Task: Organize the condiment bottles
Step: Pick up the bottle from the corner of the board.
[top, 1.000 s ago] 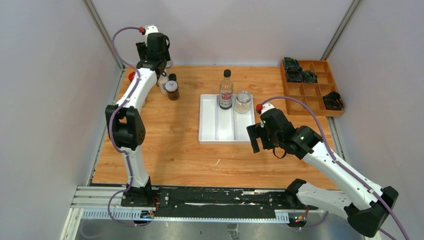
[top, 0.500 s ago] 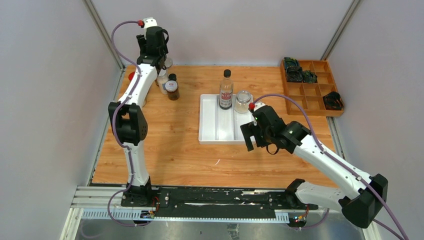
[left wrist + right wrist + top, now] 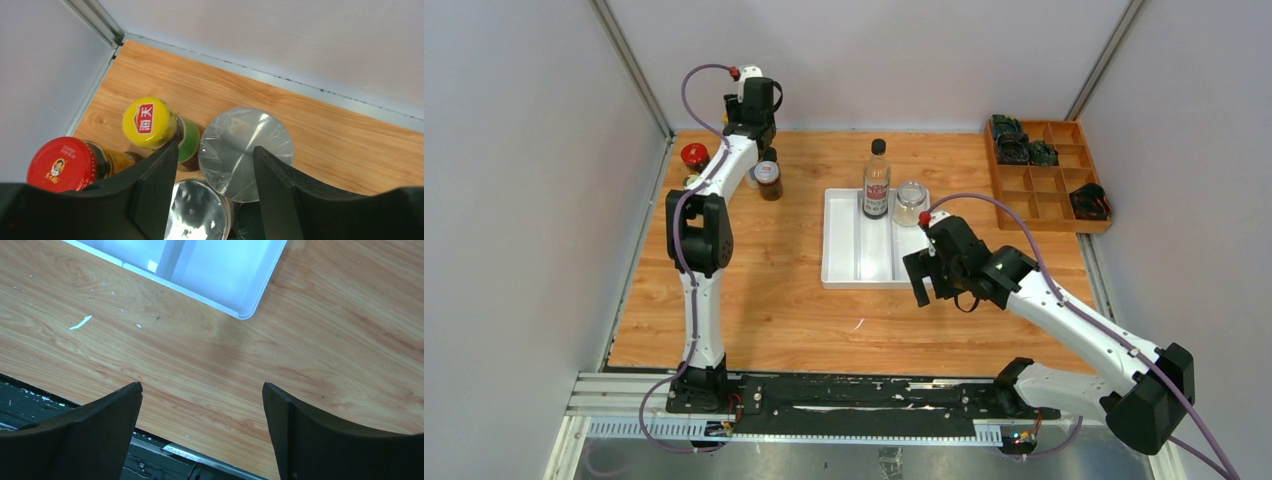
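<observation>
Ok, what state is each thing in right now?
Left gripper: open, above a silver-lidded jar.
Right gripper: open, empty, over the table by the white tray.
Tall black-capped bottle: upright, capped, in the tray.
Clear jar: upright, lidded, in the tray beside that bottle.
Red-lidded jar: upright, closed.
Yellow-capped bottle: upright, capped.

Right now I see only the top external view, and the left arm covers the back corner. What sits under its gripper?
Observer: The left gripper, open, hangs over a silver-lidded jar.
Operator: Anything crowding it?
Observer: A yellow-capped bottle stands close beside that jar.
Operator: And the other arm?
Observer: The right gripper is open with nothing between its fingers, above the table just off the white tray corner.
</observation>
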You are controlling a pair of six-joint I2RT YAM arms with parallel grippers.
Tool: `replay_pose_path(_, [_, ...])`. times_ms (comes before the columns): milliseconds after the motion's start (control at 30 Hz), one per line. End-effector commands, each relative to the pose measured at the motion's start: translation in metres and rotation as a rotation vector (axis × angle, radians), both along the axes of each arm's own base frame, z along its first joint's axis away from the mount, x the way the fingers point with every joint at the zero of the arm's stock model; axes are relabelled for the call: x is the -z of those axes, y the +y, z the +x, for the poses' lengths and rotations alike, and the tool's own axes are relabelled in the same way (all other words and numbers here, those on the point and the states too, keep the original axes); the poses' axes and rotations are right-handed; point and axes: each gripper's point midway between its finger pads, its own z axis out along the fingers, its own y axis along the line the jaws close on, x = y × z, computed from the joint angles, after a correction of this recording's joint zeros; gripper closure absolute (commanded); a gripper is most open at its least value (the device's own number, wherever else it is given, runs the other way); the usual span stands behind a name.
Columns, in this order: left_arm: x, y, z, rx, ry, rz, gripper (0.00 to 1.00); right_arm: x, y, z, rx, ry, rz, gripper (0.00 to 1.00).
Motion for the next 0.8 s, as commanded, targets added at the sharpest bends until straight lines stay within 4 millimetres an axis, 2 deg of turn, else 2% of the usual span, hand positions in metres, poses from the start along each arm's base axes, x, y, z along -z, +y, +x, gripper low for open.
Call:
replay_pose_path(0, [-0.028, 0.018, 0.003, -0.081, -0.087, 0.018, 0.38, 0.012, -0.005, -0.004, -0.005, 0.024, -0.010, 0.04])
replay_pose_path(200, [-0.046, 0.024, -0.004, -0.104, -0.142, 0.026, 0.38, 0.023, -0.003, -0.004, -0.006, 0.038, -0.001, 0.04])
replay_pose_path(500, [-0.055, 0.027, -0.022, -0.134, -0.149, 0.003, 0.38, 0.030, 0.001, -0.004, -0.015, 0.057, 0.008, 0.04])
replay_pose_path(700, [-0.051, 0.038, -0.020, -0.192, -0.122, 0.059, 0.25, 0.033, -0.001, -0.007, -0.014, 0.061, 0.013, 0.04])
replay_pose_path(767, [-0.050, 0.040, -0.018, -0.199, -0.126, 0.065, 0.25, 0.034, -0.001, -0.008, -0.013, 0.064, 0.017, 0.04])
